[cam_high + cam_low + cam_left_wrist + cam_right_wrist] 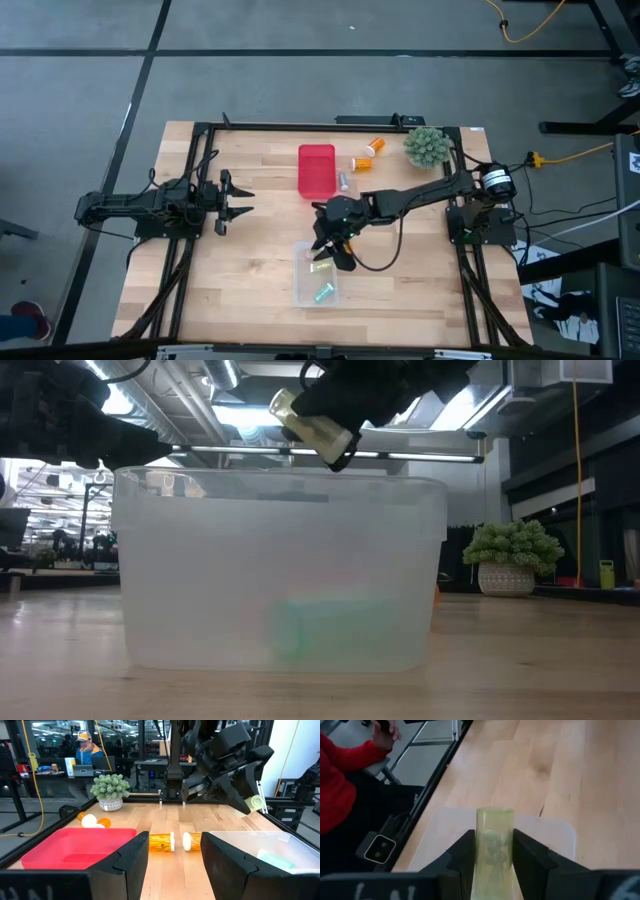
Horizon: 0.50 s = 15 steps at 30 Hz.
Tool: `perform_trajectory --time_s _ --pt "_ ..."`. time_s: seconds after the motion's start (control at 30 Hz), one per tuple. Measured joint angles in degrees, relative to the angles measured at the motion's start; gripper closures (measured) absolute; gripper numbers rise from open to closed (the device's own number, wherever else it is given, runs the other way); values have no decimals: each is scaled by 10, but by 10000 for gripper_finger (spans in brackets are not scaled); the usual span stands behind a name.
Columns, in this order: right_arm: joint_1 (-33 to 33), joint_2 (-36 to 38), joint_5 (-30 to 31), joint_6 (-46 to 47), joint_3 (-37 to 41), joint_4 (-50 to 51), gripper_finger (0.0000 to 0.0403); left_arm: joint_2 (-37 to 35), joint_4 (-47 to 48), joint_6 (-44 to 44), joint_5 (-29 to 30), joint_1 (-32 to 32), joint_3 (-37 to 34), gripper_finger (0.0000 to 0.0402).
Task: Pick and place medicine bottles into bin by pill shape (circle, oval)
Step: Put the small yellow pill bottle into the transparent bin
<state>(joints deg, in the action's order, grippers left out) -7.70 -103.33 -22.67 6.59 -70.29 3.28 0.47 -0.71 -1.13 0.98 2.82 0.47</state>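
We see the right gripper [333, 250] reaching in from the table's right edge and hanging over the clear bin [300, 290], which sits near the middle of the table toward its near edge. Its fingers are pinched on a small pale yellow-green bottle [494, 847] held above the bin's rim — in the low view the bottle [312, 426] is tipped and clear of the wall, which we take as the pose for dropping it in. A green bottle [323, 294] already lies inside, so this bin appears to collect one pill shape while the red bin [316, 170] toward the far edge takes the other. Orange bottles [368, 154] wait near the far edge beside the spiky green plant [426, 146]. The left gripper [238, 197] waits near the left edge, fingers spread — well out of the way.
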Motion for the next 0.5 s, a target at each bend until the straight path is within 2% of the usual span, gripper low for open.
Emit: perform_trajectory --time_s 0.27,0.5 --pt "0 0 -1 7 2 4 280 0 0 0 0 0 0 228" --pt "0 0 0 6 2 3 241 0 0 2 0 0 0 228"
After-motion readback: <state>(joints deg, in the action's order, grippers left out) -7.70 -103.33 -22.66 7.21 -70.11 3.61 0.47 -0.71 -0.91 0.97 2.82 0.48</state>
